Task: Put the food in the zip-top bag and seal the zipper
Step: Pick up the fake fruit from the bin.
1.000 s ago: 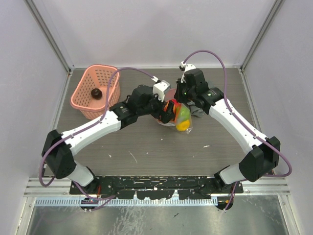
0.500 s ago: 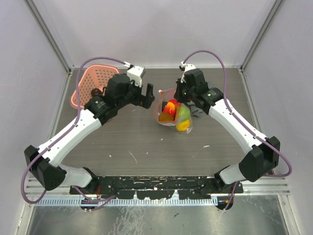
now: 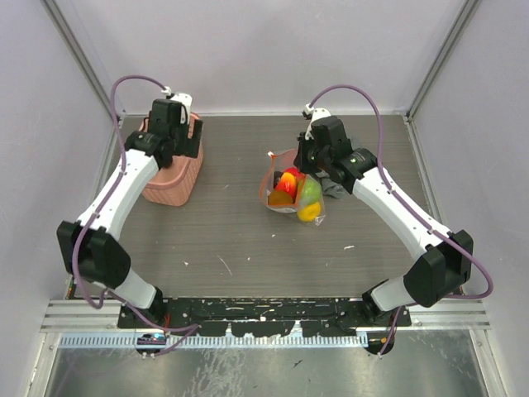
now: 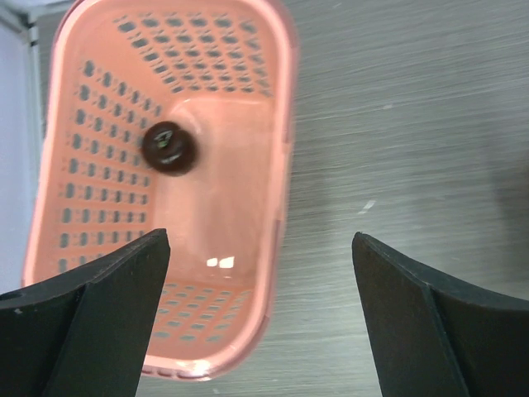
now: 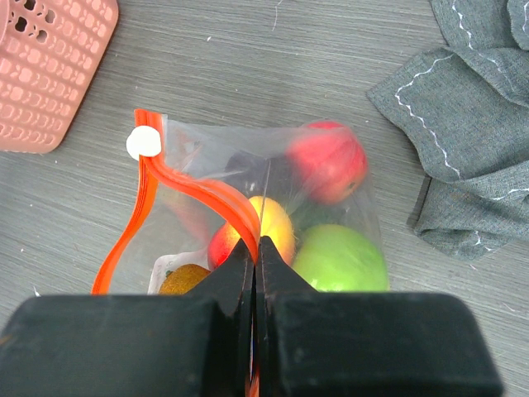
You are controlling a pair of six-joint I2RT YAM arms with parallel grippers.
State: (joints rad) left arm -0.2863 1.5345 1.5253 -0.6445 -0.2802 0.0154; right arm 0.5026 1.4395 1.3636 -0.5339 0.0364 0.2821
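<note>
The zip-top bag (image 3: 294, 192) stands mid-table with its mouth open, holding red, yellow-orange and green food (image 5: 339, 258). My right gripper (image 5: 258, 245) is shut on the bag's red-orange zipper strip (image 5: 198, 192); the white slider tab (image 5: 143, 143) sits at the strip's far left end. My left gripper (image 4: 260, 248) is open and empty above the pink basket (image 4: 281, 178), straddling its right rim. One dark food piece (image 4: 169, 148) lies on the basket floor. In the top view the left gripper (image 3: 175, 136) hides that piece.
A grey cloth (image 5: 475, 124) lies crumpled right of the bag, also in the top view (image 3: 336, 188). The basket (image 3: 169, 182) stands at the back left near the left wall. Enclosure walls ring the table.
My left arm has swung away from the bag's mouth, back and to the left, and now hovers over the basket. The right gripper and bag have stayed put.
</note>
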